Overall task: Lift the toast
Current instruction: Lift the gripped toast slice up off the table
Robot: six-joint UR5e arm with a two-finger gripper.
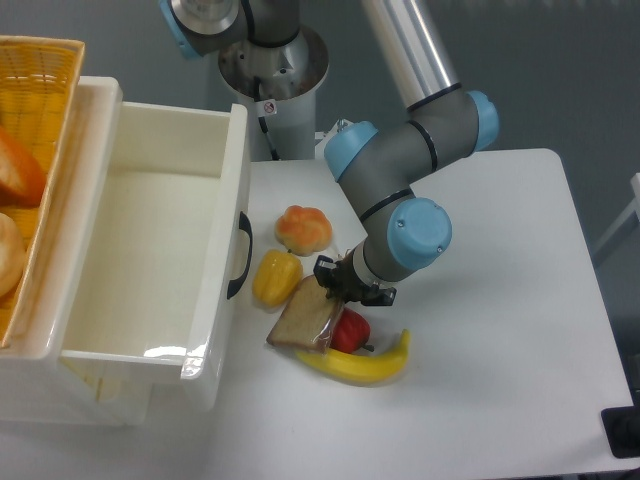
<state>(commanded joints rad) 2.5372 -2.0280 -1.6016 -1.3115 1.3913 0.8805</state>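
Note:
The toast [303, 320] is a flat brown slice with a darker crust. It lies on the white table [500, 300] between the yellow pepper [275, 277] and the red pepper [351, 330], its right side resting against the red pepper. My gripper [334, 292] comes down at the toast's upper right end, with its dark fingers at the crust edge. The wrist hides most of the fingers, so I cannot tell whether they are open or closed on the slice.
A round orange-brown bun [303, 229] sits behind the yellow pepper. A banana [362, 364] lies in front of the red pepper. A large white bin [232, 180] with a black handle stands at the left, and a wicker basket [45, 70] with bread is beyond it.

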